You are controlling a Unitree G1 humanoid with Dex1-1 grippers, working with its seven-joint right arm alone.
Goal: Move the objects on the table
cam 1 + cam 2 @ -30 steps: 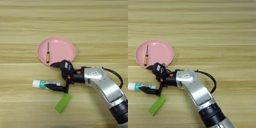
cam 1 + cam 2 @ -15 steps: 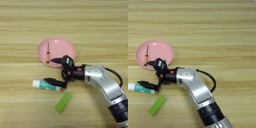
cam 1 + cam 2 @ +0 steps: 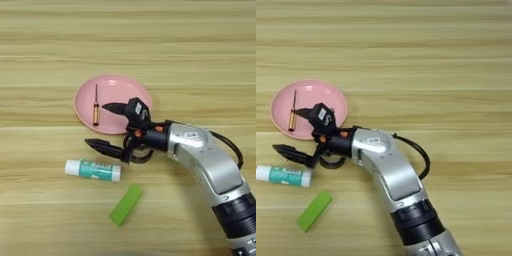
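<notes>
My right gripper (image 3: 99, 125) is open wide. Its upper fingertip (image 3: 107, 106) hangs over the near part of the round pink plate (image 3: 120, 89). Its lower fingertip (image 3: 91, 143) points left, just above the white tube with a teal label (image 3: 93, 170). The tube lies flat on the table and nothing grips it. A small orange-handled screwdriver (image 3: 95, 105) lies in the left part of the plate. A green rectangular block (image 3: 126, 204) lies slantwise in front of the tube. A black loop (image 3: 331, 163) shows under the gripper's base; I cannot tell what it is.
The silver forearm (image 3: 391, 172) runs from the bottom right up to the gripper, with a black cable (image 3: 418, 152) arching beside it. The light wooden table (image 3: 200, 50) stretches wide behind and to the right.
The fingers, already spread wide at the tube a second ago, have risen, and the upper one has swung up over the plate. The tube, block and screwdriver have stayed put.
</notes>
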